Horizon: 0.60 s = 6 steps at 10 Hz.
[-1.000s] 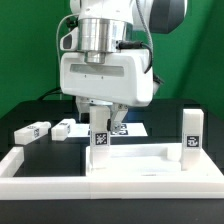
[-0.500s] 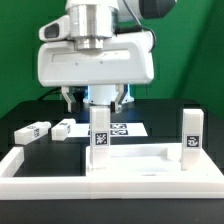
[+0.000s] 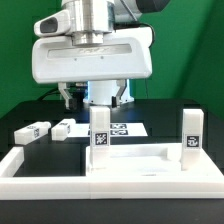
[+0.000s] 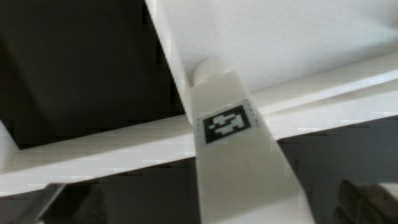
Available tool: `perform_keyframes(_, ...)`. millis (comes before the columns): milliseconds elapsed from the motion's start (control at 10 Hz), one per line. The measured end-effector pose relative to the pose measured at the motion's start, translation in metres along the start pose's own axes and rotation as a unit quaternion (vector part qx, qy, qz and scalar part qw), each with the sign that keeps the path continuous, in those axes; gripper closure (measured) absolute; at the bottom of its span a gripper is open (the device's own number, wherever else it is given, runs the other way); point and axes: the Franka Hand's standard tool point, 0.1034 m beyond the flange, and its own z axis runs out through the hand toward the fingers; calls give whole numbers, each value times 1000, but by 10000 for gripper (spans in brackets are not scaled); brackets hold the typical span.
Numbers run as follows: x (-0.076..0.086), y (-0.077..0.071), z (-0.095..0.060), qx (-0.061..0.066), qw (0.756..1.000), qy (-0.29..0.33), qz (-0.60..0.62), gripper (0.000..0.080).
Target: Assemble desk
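The white desk panel (image 3: 140,163) lies flat at the front. Two white leg posts stand upright on it: one near the middle (image 3: 100,135) and one at the exterior view's right (image 3: 191,133). Two more legs (image 3: 33,131) (image 3: 63,127) lie loose on the black table at the exterior view's left. My gripper (image 3: 96,98) hangs open and empty just above the middle post, clear of its top. In the wrist view the tagged post (image 4: 226,150) points up between my dark fingertips (image 4: 45,205), with my gripper (image 4: 206,208) open on either side of it, not touching.
A long low white L-shaped border rail (image 3: 20,165) runs along the front and the exterior view's left. The marker board (image 3: 128,128) lies flat behind the middle post. Green walls close the back.
My gripper has risen from around the top of the middle post to above it. The post stays standing on the panel.
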Motion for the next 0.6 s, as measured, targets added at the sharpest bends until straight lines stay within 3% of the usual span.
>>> perform_keyframes(100, 3, -5, 6, -4, 999, -3, -49, 151)
perform_keyframes(300, 2, -24, 16, 1, 998, -7, -63, 151)
perform_keyframes(400, -1, -25, 20, 0, 998, -6, -69, 151)
perform_keyframes(600, 5, -6, 17, -3, 998, -5, -66, 151)
